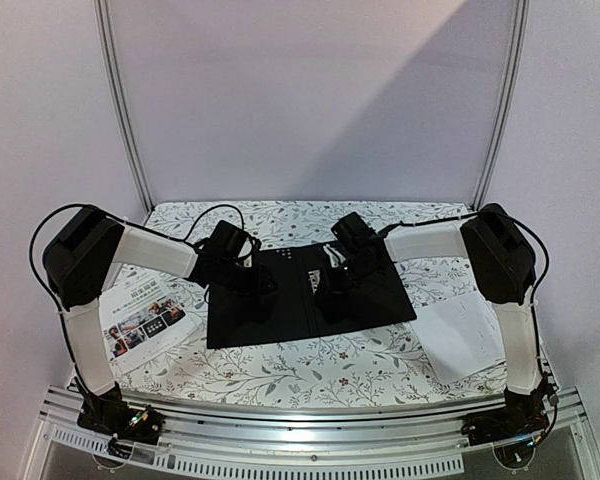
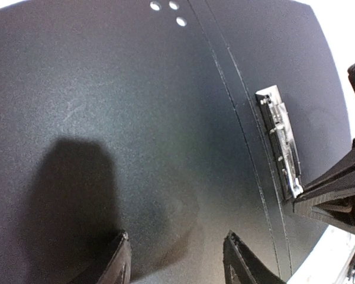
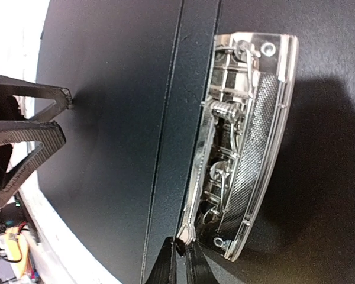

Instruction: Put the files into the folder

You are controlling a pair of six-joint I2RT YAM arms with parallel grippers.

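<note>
Arms (image 1: 155,250) reach inward over open folder (image 1: 280,310); L pincer (image 2: 176,236) spread, R pincer (image 3: 180,260) clenched, poss. touching clip (image 3: 248,136).

- Leaflet (image 1: 145,318), left on the table, top view: green heading line above colour photos and some small print; too small and blurred to read.
- White sheet (image 1: 460,335), right on the table: faint fine print near its middle, not legible.
- Folder (image 1: 280,305), open with its black inside up: no lettering, label or logo shows in any view.
- Metal clip (image 3: 242,136) in the folder, right wrist view: bare metal with a knurled strip, no stamp or brand mark I can make out.
- Left wrist view: same black folder surface and clip, no text.
- Nothing readable in any of the pictures.
</note>
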